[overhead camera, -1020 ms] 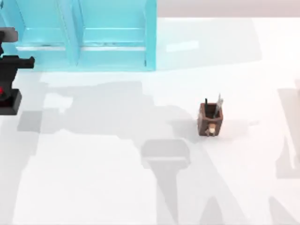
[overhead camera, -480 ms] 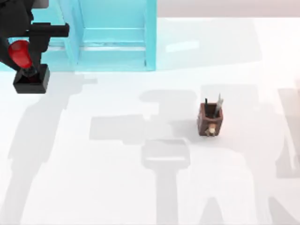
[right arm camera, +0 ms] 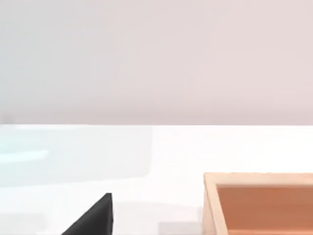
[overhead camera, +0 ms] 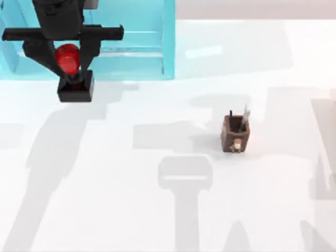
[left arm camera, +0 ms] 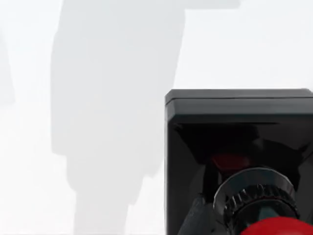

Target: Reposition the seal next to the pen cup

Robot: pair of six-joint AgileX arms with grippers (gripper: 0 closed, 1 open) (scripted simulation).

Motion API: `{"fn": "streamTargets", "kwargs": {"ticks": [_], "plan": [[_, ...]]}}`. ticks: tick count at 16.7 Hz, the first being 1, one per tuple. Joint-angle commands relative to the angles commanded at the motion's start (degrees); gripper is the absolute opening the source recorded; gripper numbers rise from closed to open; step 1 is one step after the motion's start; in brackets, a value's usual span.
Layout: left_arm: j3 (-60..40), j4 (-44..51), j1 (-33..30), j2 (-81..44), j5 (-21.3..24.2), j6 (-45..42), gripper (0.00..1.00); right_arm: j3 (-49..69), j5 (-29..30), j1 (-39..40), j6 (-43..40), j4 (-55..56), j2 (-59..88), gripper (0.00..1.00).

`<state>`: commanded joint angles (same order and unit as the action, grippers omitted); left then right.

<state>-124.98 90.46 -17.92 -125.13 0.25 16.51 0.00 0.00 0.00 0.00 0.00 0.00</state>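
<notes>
1. Left gripper [overhead camera: 67, 52]: at the upper left of the top view, in front of the blue cabinet. Its black fingers [overhead camera: 37, 52] sit either side of the red knob, jaws narrowed onto it, holding the seal.

2. Seal [overhead camera: 72, 73]: glossy red round knob above a black square block base, hanging from the left gripper with the base toward 6 o'clock of the knob. It appears lifted off the table, judging by its shadow thrown separately onto the surface below. In the left wrist view the black base [left arm camera: 239, 147] and a ribbed dark collar above the red knob show close up, over bare white table.

3. Pen cup [overhead camera: 234, 135]: small brown square wooden holder, upright, right of centre, with black and grey pens sticking out and a pale knob on its near face. It lies at about 4 o'clock from the seal, well apart from it.

4. Blue cabinet [overhead camera: 131, 42]: translucent blue shelving along the far edge, at 12 o'clock from the seal; its right post stands between the seal and the open far-right table.

5. Table [overhead camera: 157, 220]: white surface crossed by grey shadows; nothing solid lies between seal and pen cup.

6. Right gripper: whether its jaws are open or closed cannot be told. The right wrist view shows a black wedge [right arm camera: 93, 218] and a pale wooden box [right arm camera: 259, 203] on the table.
</notes>
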Motion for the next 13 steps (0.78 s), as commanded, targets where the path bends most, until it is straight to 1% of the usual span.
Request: {"fn": "streamTargets", "kwargs": {"ticks": [6,8,10,13], "plan": [[-17.75,3.39,-18.69,-14.34,0.37,18.25,0.00,0.00,0.00,0.00,0.00,0.00,0.00,1.00],[-22.03,3.92,-23.29,-17.57,0.37,22.81,0.00,0.00,0.00,0.00,0.00,0.00,0.00,1.00],[-24.28,4.21,-25.56,-19.31,0.36,25.08,0.00,0.00,0.00,0.00,0.00,0.00,0.00,1.00],[-24.48,4.24,-25.76,-19.47,0.36,25.28,0.00,0.00,0.00,0.00,0.00,0.00,0.00,1.00]]}}
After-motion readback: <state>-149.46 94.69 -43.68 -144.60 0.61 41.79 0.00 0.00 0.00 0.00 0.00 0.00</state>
